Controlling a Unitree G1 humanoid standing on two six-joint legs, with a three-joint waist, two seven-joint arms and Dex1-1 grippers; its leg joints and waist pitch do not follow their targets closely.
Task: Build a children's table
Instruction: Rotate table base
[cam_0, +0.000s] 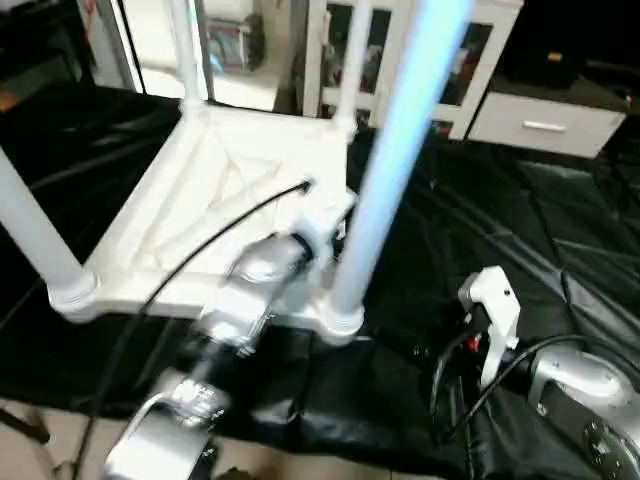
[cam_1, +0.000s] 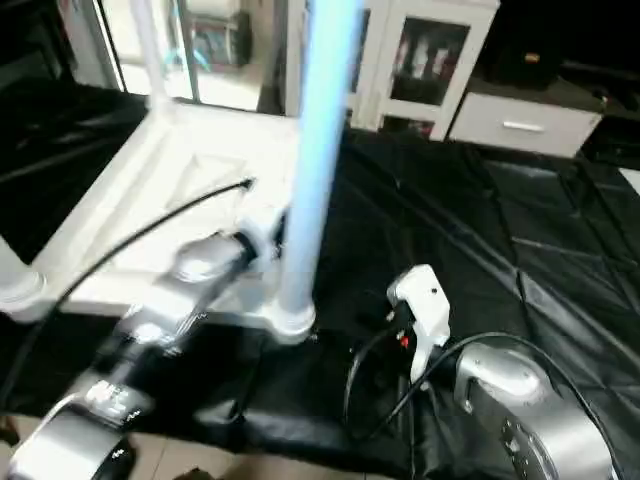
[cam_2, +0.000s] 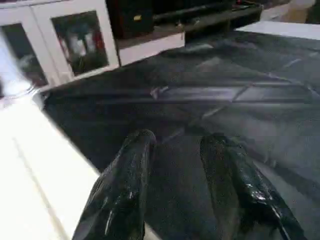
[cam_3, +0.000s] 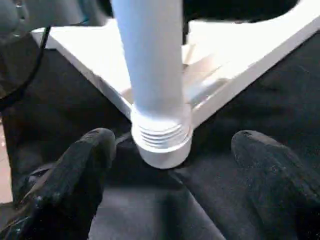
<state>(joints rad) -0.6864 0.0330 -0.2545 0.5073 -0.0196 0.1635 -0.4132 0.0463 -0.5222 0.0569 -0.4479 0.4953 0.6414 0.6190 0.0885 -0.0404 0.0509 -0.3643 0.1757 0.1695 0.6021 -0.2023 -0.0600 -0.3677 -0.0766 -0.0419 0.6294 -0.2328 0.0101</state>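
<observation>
While the children's table (cam_0: 215, 200) is lying upside down on the black sheet (cam_0: 520, 260), you are looking at light, stiff, slick plastic: be gripping legs low, beside their sockets. Right gripper (cam_3: 177, 165) is gaping wide, empty, facing the near leg (cam_0: 385, 170); left gripper (cam_2: 180, 175) is half-open, empty.

The left arm (cam_0: 235, 310) reaches forward from the lower left, and its gripper (cam_2: 175, 172) holds its two black fingers (cam_2: 122, 190) partly apart around nothing. The right arm (cam_0: 580, 395) lies low at the right, its gripper (cam_3: 177, 165) spread wide and empty.
</observation>
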